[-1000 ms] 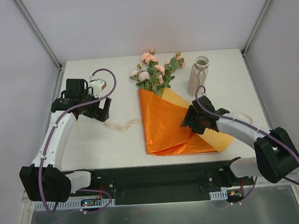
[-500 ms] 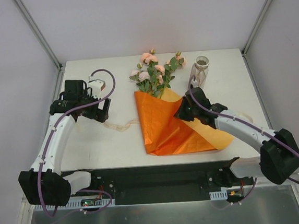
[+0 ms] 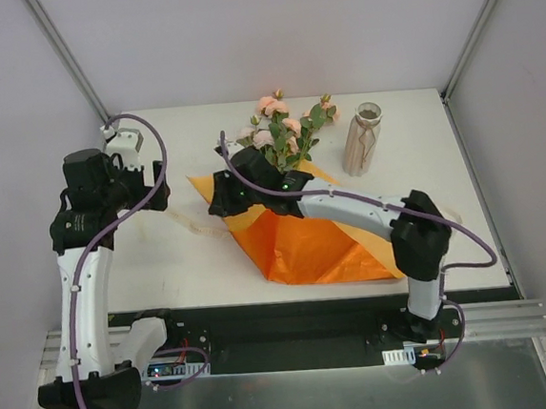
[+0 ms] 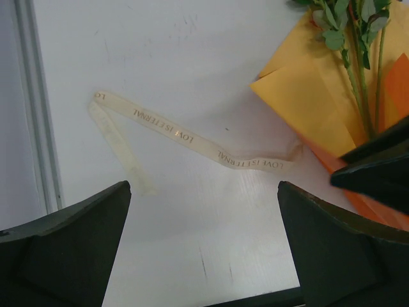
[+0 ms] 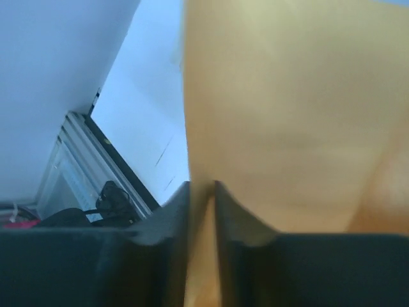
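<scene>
An orange wrapping paper (image 3: 305, 245) lies on the white table under a bunch of pink flowers (image 3: 281, 132) with green leaves. My right gripper (image 3: 222, 192) reaches across to the left and is shut on a yellow-orange flap of that paper (image 5: 275, 115), pulled away from the stems. A cream ribbon (image 4: 185, 137) printed with letters lies curled on the table left of the paper. My left gripper (image 4: 203, 243) hangs open above the bare table just near of the ribbon, holding nothing. In the top view the left gripper (image 3: 128, 184) is high at the far left.
A beige wrapped vase (image 3: 361, 139) stands upright at the back right, beside the flower heads. The table's left edge rail (image 4: 35, 109) runs close to the ribbon. The right arm (image 3: 369, 210) stretches diagonally over the paper.
My right gripper has swept left across the bouquet, pulling the paper flap along with it. The left arm has drawn back and risen toward the far left corner.
</scene>
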Robot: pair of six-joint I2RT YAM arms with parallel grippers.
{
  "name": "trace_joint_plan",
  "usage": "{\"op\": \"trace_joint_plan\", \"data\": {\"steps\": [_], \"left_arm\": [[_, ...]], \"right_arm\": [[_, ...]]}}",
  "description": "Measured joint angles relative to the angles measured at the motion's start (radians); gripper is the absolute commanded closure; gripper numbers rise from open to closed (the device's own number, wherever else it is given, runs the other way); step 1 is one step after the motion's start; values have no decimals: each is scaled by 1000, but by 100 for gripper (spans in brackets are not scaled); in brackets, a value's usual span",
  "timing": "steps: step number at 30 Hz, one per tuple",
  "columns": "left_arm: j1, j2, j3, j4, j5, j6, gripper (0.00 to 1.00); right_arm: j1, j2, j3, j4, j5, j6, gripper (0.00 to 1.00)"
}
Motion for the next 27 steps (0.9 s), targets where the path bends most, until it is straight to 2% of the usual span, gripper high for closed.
{"op": "trace_joint_plan", "data": {"steps": [1,7,9,12,18,20,23,27], "left_arm": [[6,-19,0,1,-2,-1,1],[5,-144,3,5,-24,2,1],[5,-161,9,5,-31,3,1],[5,-150,33,3,-29,7,1],[-9,-5,174,-43,92,10,1],[-71,71,226,-50,120,11,1],[-238,169,252,-52,147,24,1],[-423,348,290,-66,199,55,1]], "right_arm": [[7,36,34,6,-18,6,38],[27,263,285,-14,-119,15,5],[25,280,306,-33,-126,13,1],[-2,266,304,-65,-130,10,4],[-172,104,211,-131,-83,-7,4],[-253,14,146,-135,-58,-14,3],[-348,-119,34,-137,-15,-21,1],[-397,-275,-167,-141,50,-35,3]]}}
